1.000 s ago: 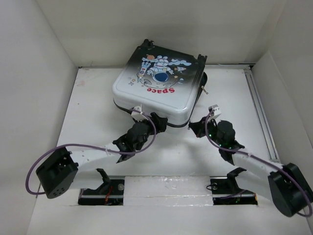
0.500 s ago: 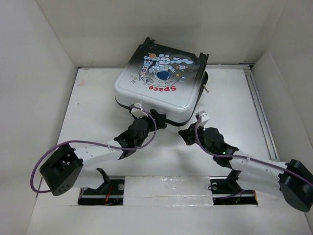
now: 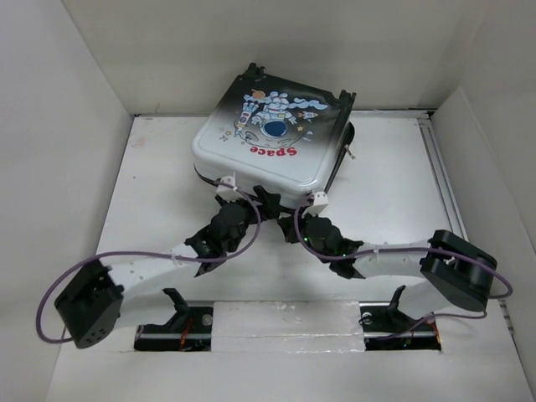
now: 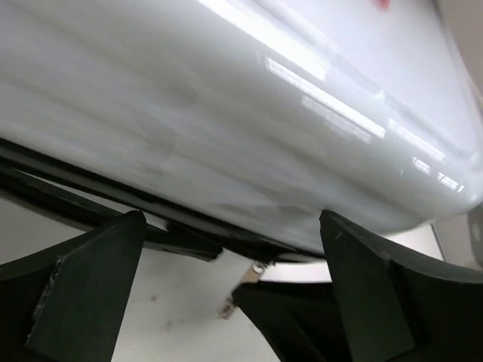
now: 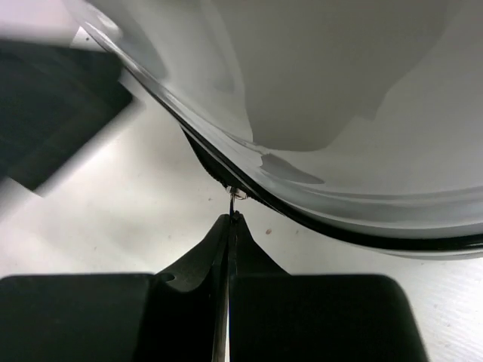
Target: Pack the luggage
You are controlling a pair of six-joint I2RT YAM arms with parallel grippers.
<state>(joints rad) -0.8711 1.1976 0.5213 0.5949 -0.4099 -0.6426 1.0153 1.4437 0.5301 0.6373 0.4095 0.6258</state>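
White walls close in a white counter (image 3: 159,193), and the luggage (image 3: 268,142) lies flat at its far middle, printed shell up, with a dark zip seam (image 4: 151,202) running between the 2 shells. Both arms reach to its near edge. The left gripper (image 3: 266,203) sits at the near-left part of that edge with its jaws wide apart, the rim of the shell between them but nothing clamped. The right gripper (image 3: 291,224) is just beside it, jaws pressed together, and they seem to pinch the thin zip pull (image 5: 235,194), though the tab is too small to be sure. The step in hand looks like zipping the case shut. To do it well, the right arm should draw the pull along the line of the seam and follow the curve of the corner; tugging outward could slip the tab from the jaws. The left jaws would best brace the rim so the light case does not slide or turn on the counter. From above, the placing of the case and the 2 arms is plain, but the pull is hidden under the wrists. Both wrist views show the tab at the tip of the right jaws. Only the left wrist view shows how far apart its own jaws stand, but both show the seam under the shell.
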